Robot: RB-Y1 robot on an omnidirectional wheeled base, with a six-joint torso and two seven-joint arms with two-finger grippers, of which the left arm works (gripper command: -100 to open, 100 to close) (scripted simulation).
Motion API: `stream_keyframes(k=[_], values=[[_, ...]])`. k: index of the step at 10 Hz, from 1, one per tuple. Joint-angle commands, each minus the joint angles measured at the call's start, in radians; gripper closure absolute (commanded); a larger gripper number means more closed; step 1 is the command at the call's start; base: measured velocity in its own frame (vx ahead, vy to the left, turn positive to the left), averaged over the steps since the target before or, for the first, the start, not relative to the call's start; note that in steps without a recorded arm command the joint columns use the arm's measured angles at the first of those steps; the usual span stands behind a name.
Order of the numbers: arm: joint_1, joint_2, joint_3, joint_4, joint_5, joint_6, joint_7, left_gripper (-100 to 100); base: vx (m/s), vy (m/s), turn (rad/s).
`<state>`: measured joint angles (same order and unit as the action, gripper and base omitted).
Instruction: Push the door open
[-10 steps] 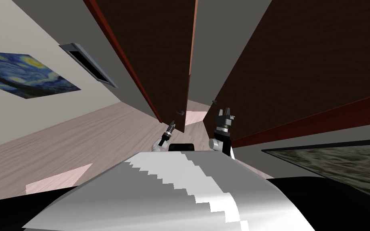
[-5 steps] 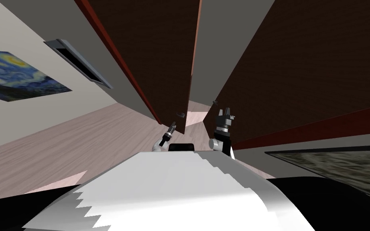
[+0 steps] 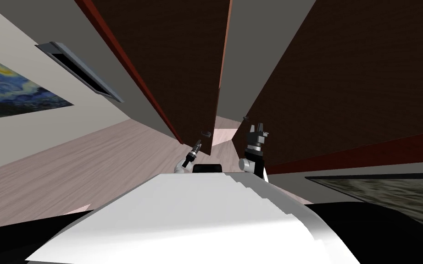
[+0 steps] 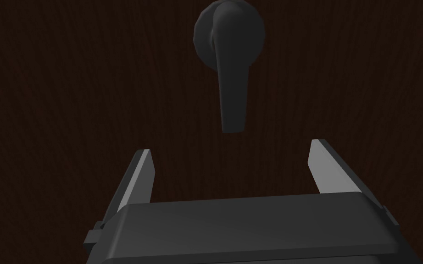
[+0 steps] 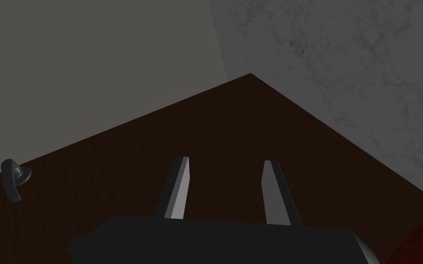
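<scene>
Drifting leftward as my base is rolling forward, the painting (image 3: pixel 18 94); left gripper (image 4: pixel 231 151) is hovering, fingers spread, near the handle (image 4: pixel 231 91) on the dark door (image 4: pixel 68 91); right gripper (image 5: pixel 226 160), fingers apart, is facing the other leaf (image 5: pixel 252 128).

Head looks steeply down — wrists near door (image 4: pixel 68 68).

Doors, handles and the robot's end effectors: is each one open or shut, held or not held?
Left end effector: open, empty, facing the left door.
Right end effector: open, empty, close to the right door.
Left door: ajar, floor showing past its free edge.
Right door: parted from the left door by that gap.
Left door's lever handle: not gripped, pointing toward the left end effector.
Right door's handle: untouched.
</scene>
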<state>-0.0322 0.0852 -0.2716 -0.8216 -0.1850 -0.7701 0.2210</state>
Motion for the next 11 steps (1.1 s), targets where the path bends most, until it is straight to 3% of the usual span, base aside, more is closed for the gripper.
stream_keyframes(k=[1,8,9,11], values=[[-0.001,-0.002,0.003,0.005,0.002,-0.003,-0.004,-100,0.163,-0.05,-0.02],[-0.004,-0.017,0.016,0.026,0.009,-0.013,-0.02,-100,0.176,-0.064,-0.026],[-0.004,-0.017,0.016,0.026,0.009,-0.013,-0.02,100,-0.01,0.004,0.003],[-0.004,-0.017,0.016,0.026,0.009,-0.013,-0.02,100,-0.021,0.009,-0.011]])
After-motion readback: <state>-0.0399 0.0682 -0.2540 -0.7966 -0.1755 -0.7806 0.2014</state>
